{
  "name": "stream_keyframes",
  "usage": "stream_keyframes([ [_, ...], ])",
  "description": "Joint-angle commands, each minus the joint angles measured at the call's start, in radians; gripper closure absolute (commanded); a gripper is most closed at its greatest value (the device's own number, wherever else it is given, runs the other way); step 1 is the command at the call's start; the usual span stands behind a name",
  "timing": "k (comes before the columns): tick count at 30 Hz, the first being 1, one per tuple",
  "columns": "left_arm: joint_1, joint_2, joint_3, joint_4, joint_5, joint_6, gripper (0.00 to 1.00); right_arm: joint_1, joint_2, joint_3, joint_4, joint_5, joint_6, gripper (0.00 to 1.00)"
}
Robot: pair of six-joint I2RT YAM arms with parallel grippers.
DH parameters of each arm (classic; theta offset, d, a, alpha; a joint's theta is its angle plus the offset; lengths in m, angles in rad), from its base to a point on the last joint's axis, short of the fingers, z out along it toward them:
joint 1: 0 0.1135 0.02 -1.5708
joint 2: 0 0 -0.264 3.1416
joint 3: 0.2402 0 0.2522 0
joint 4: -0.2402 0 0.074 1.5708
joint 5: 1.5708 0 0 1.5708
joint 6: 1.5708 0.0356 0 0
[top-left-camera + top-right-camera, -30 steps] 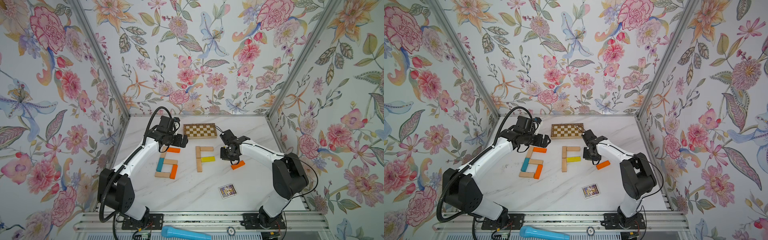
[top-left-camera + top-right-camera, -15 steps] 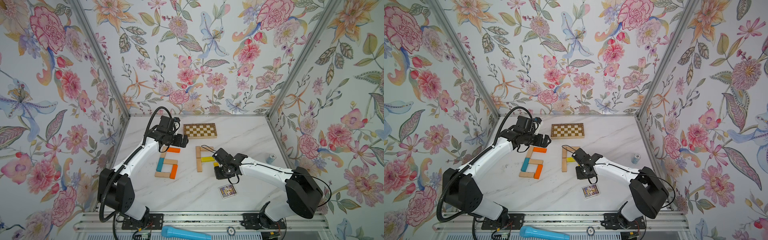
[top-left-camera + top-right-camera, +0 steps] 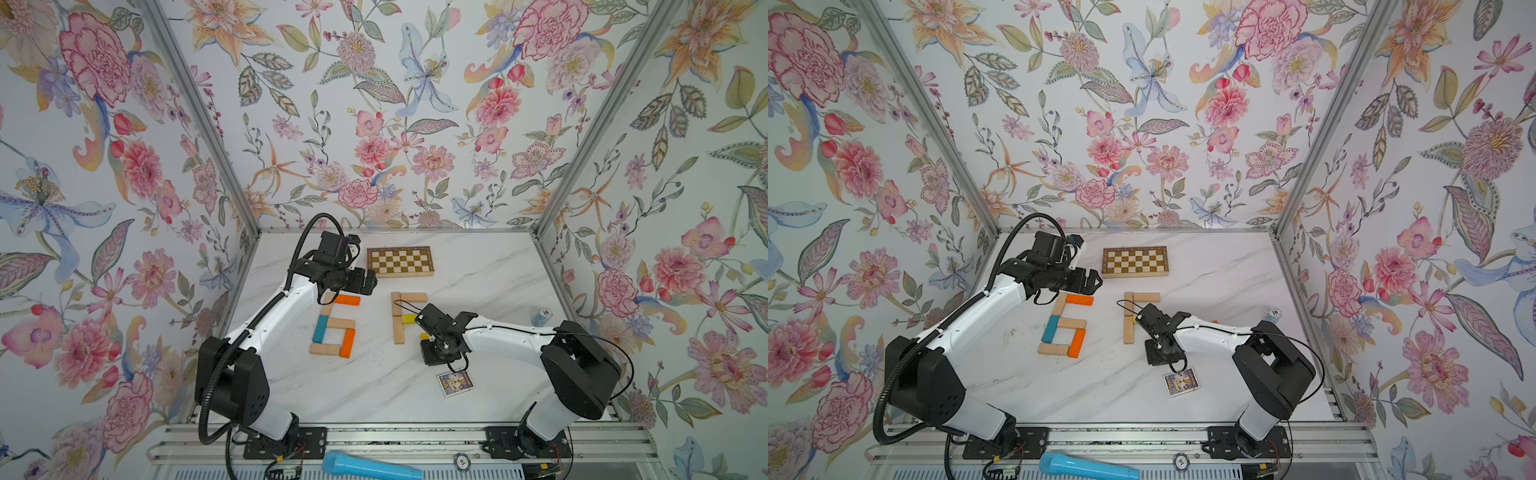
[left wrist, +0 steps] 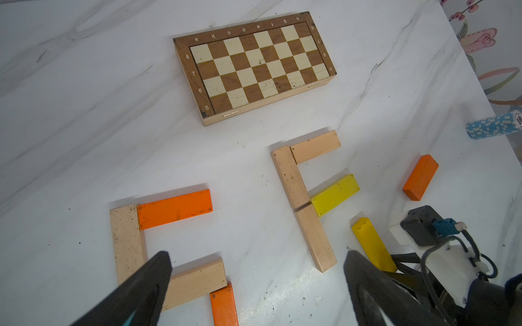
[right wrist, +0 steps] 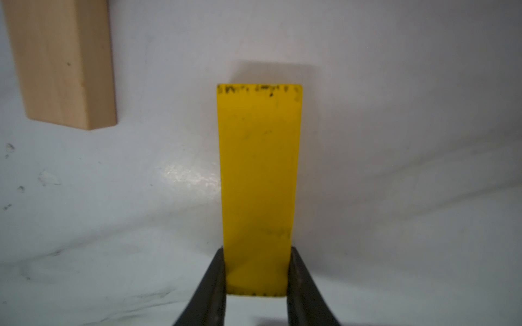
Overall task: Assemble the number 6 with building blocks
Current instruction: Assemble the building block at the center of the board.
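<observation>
Top views: the left pincer (image 3: pixel 370 280) is spread wide and holds nothing. It hangs by the top of the done 6 (image 3: pixel 332 328). The right pincer (image 3: pixel 436 353) sits low, just beside the foot of the half 6 (image 3: pixel 398 328).
Left wrist: the yellow block (image 4: pixel 372 245) lies slanted near the half 6, not touching it. One orange block (image 4: pixel 420 177) lies alone, off to the side.
Right wrist: the right pincer is squeezed on one end of the yellow block. I cannot tell if the block rests on the desk (image 5: pixel 395 141).
Could go wrong: the block is held by one end only, so it may swing. If it goes in crooked, it may bump the pale bar (image 5: pixel 65 62) and push the half 6 out of shape.
</observation>
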Motion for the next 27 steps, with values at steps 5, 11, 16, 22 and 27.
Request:
stream_keyframes([
  [5,0.009,0.01,-0.011,0.003,0.016,-0.012,0.01,-0.03,0.033,0.005,0.024,-0.016,0.004,0.68],
  [11,0.009,0.01,-0.012,0.006,0.019,-0.012,0.01,-0.047,0.071,0.03,0.031,-0.021,0.002,0.67],
  [16,0.009,0.044,-0.012,0.005,0.022,-0.012,0.01,-0.057,0.092,0.044,0.03,-0.019,-0.002,0.66],
  [22,0.009,0.045,-0.013,0.006,0.022,-0.012,0.01,-0.06,0.103,0.038,0.029,-0.017,0.004,0.67],
  [27,0.009,0.048,-0.011,0.007,0.025,-0.014,0.01,-0.059,0.079,0.015,0.03,-0.007,0.024,0.67],
])
